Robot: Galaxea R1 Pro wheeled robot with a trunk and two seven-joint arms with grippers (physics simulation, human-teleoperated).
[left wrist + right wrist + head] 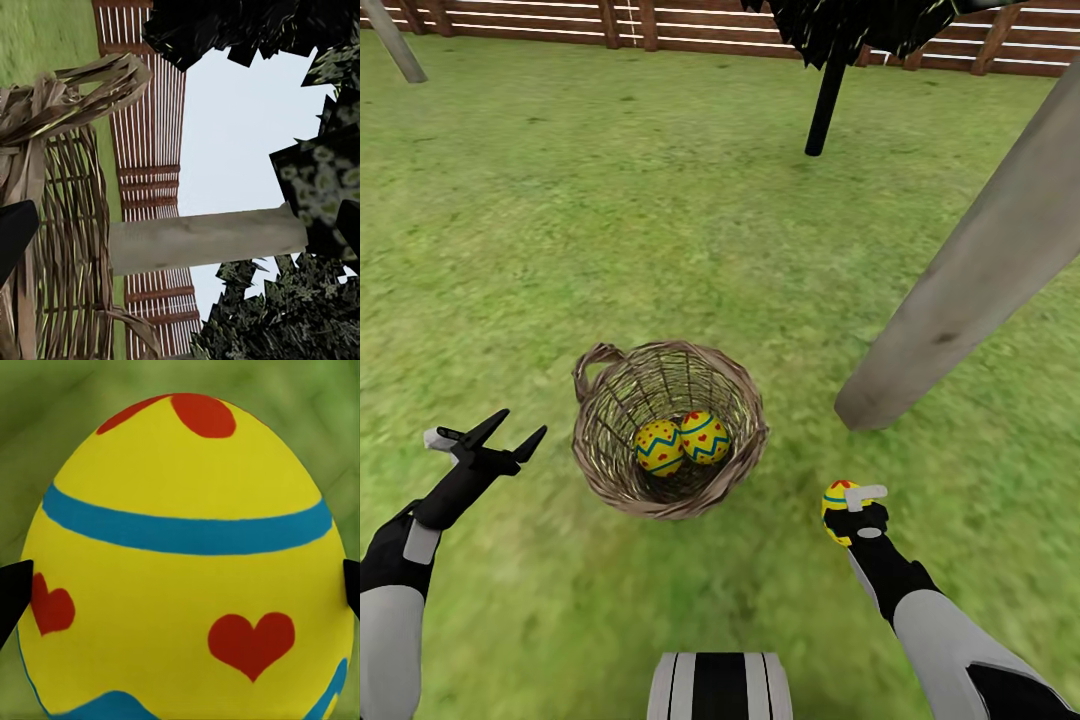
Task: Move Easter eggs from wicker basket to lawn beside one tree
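The brown wicker basket [668,428] stands on the lawn [610,220] in front of me, with two yellow Easter eggs [659,447] [705,437] side by side inside it. A third egg [838,507] sits between the fingers of my right gripper [850,512], just right of the basket and short of the pale grey tree trunk [970,270]. Up close in the right wrist view, that egg [187,562] shows blue bands and red hearts. My left gripper [510,433] stands open to the left of the basket, whose weave [60,225] shows in the left wrist view.
A thin black-trunked tree [826,95] stands farther back, before the reddish-brown slat fence [660,25]. Another pale trunk [395,40] leans at the far left. Open grass lies all around the basket. My own base [720,685] shows at the bottom.
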